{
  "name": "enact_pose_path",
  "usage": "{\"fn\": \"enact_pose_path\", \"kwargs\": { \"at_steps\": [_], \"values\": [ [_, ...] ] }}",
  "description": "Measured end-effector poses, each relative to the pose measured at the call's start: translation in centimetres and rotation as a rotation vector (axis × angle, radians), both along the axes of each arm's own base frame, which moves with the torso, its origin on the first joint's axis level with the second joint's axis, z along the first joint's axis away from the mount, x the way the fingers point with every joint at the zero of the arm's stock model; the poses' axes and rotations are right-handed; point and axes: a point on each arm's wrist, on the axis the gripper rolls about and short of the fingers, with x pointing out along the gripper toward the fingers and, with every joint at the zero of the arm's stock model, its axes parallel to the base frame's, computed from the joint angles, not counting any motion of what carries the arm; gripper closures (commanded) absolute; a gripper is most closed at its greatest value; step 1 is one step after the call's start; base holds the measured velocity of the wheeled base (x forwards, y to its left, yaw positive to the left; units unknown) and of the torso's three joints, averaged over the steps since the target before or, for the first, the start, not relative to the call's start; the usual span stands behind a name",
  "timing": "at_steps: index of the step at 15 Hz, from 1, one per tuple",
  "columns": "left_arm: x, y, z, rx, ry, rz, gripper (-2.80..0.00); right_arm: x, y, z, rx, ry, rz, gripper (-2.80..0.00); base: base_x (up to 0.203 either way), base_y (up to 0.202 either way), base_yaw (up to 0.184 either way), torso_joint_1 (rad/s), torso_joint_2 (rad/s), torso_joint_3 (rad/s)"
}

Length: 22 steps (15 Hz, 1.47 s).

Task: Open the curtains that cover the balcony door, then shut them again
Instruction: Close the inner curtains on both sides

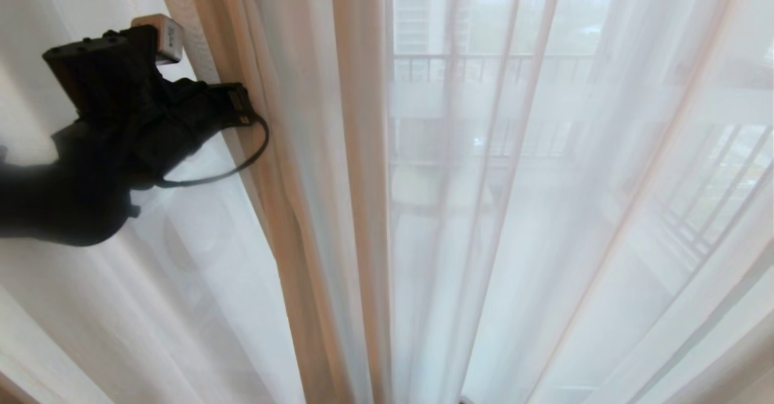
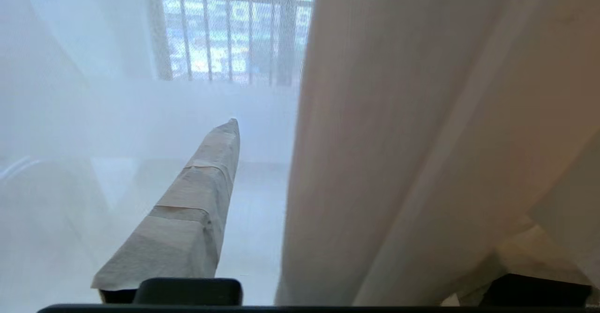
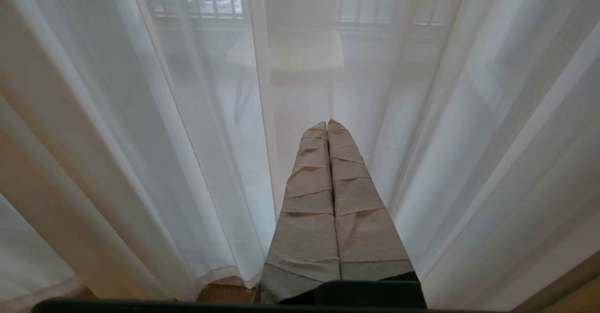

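The left gripper (image 1: 181,59) is raised at upper left, its fingers spread either side of a beige curtain fold (image 2: 398,139) — pinching nothing. White sheers (image 1: 574,210) hang across the scene. The right gripper (image 3: 328,125) — fingers pressed together — points at them.

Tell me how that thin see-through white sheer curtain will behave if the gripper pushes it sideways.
The thin white sheer curtain hangs in loose folds, so it probably bunches floppily rather than sliding stiffly. You can see railings through it, so it's likely light and may slip off the left gripper's taped finger.
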Motion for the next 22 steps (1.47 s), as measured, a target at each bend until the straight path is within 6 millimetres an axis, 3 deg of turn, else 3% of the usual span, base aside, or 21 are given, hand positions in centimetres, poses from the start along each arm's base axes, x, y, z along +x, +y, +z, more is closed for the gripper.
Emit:
{"fn": "enact_pose_path", "kwargs": {
  "at_steps": [4,17,18,22],
  "values": [
    [-2.6,0.5,0.0,0.003,0.011,0.005,-2.8,0.0,0.0,0.0,0.0,0.0,0.0,0.0,0.0,0.0,0.0,0.0,0.0,0.0],
    [-14.8,3.0,-0.6,-0.004,-0.022,0.001,-2.8,0.0,0.0,0.0,0.0,0.0,0.0,0.0,0.0,0.0,0.0,0.0,0.0,0.0],
    [-15.5,3.1,-0.7,-0.006,-0.027,0.001,0.0,0.0,0.0,0.0,0.0,-0.001,0.0,0.0,0.0,0.0,0.0,0.0,0.0,0.0],
    [-17.5,3.5,-1.1,-0.005,-0.026,-0.002,0.0,0.0,0.0,0.0,0.0,-0.001,0.0,0.0,0.0,0.0,0.0,0.0,0.0,0.0]
  ]
}}
